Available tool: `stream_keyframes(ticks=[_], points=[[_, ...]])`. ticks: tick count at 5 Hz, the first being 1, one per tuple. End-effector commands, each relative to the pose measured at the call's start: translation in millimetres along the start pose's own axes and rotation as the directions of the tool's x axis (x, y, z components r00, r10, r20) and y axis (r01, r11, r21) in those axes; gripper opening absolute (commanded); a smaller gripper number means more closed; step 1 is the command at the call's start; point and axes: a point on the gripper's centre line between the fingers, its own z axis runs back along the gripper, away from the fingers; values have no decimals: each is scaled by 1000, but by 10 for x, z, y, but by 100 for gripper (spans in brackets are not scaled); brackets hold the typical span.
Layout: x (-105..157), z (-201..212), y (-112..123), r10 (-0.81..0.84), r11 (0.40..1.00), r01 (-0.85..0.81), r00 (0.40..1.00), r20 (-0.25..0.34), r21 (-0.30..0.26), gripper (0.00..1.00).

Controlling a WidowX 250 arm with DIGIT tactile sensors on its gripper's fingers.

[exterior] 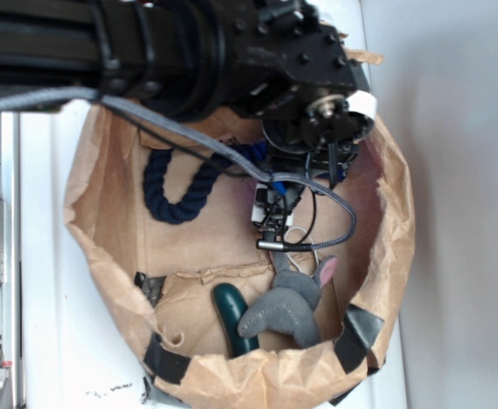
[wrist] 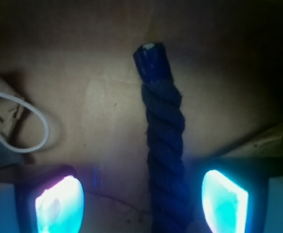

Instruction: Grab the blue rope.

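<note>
- The thick twisted-strand navy rope (wrist: 165,160) lies on the floor of the crumpled brown paper bag (exterior: 104,256), running between the two glowing fingers (wrist: 59,204) of the black gripper (wrist: 141,201) — nearer the right one.
- A grey plush bunny (exterior: 287,307) lies nearer the bag's rim, beside a dark green rounded object (exterior: 232,315).
- A thin white loop (wrist: 32,126) lies left of the rope.

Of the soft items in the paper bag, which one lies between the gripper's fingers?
The blue rope: its dark twisted strand runs between the two glowing fingers of the open gripper. The grey plush toy and dark green object lie apart.
</note>
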Motion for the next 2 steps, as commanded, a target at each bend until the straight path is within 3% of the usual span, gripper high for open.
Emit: stream_keyframes(ticks=[1,2], points=[[10,-31,-79,-8,999,5,998,67,47,0],[30,-59,-128,-11,999,8,998,69,50,0]])
